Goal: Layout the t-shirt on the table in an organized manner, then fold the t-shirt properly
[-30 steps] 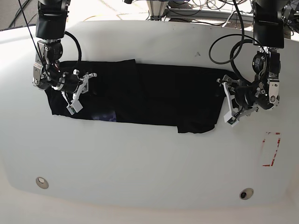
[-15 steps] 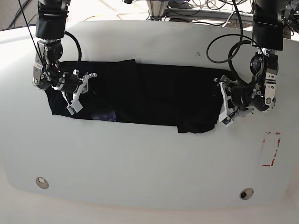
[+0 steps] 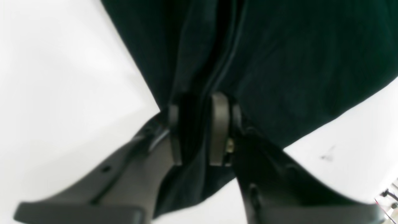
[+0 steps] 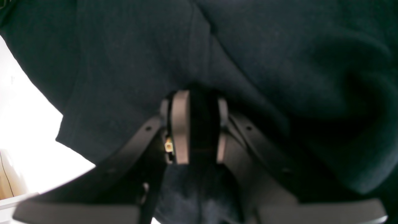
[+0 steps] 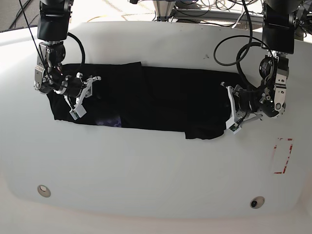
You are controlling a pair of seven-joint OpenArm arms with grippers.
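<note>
Beyond the far edge, tangled black cables [image 5: 204, 7] lie over a grey floor [image 5: 14, 12].

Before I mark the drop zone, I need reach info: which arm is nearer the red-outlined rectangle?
Left. The left gripper sits at the t-shirt's end beside the red-outlined rectangle; the right gripper is at the far end.

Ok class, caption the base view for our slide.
Both grippers, left gripper and right gripper, pinch opposite ends of the t-shirt.

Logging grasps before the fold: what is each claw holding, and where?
Both grip the t-shirt: left claw pinches its end edge, right claw the opposite end.
</note>
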